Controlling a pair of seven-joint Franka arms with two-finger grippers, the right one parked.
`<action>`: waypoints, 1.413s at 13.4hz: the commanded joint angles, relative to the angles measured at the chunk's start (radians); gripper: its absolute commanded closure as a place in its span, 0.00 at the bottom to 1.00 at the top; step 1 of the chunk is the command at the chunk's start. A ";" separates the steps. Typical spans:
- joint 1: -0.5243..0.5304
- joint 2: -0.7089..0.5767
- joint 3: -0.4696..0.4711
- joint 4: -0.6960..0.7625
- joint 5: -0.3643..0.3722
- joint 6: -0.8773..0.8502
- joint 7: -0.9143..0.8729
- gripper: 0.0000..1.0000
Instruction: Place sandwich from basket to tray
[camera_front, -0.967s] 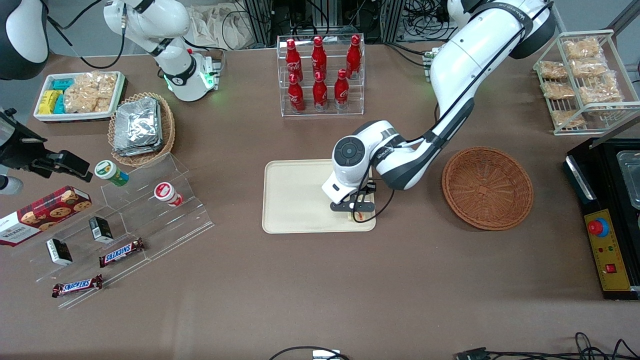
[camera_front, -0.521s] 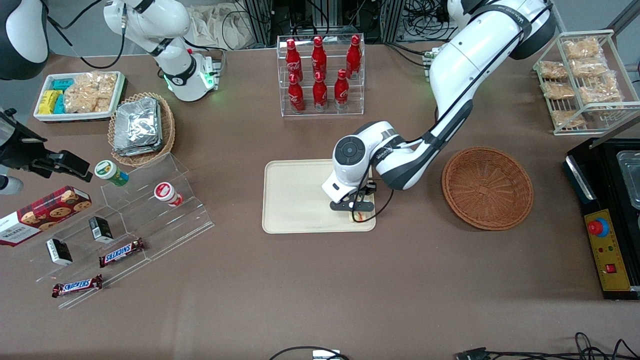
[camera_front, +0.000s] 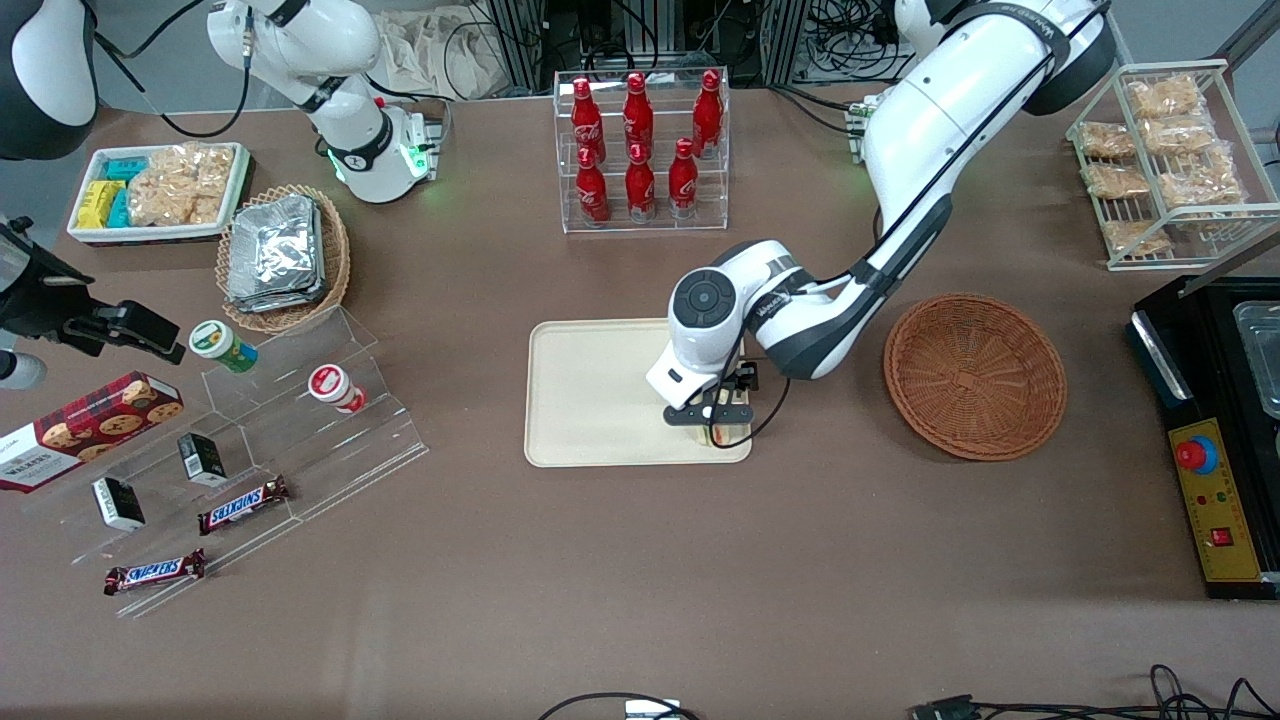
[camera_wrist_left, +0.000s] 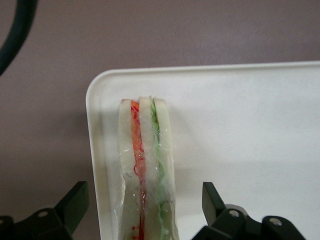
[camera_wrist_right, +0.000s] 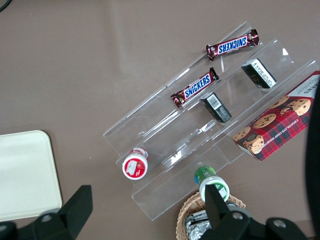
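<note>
1. The sandwich (camera_wrist_left: 146, 170) stands on edge at the tray's (camera_front: 590, 400) near corner, toward the working arm's end.
2. The claw (camera_front: 712, 428) hangs over it, fingers spread wide, touching nothing; best lift straight up.
3. Since a second ago the claw has risen slightly.
4. The basket (camera_front: 975, 375) sits empty.

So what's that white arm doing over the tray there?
It is moving a sandwich out of the brown basket, which now sits empty, onto the cream tray. The sandwich rests on the tray near a corner, and the gripper hangs above it with its fingers open on either side, not touching it.
</note>
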 joint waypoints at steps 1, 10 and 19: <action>0.007 -0.116 -0.009 -0.009 -0.061 -0.040 -0.017 0.00; -0.007 -0.671 0.328 -0.041 -0.431 -0.430 0.319 0.00; -0.053 -0.916 0.732 -0.214 -0.484 -0.514 0.688 0.00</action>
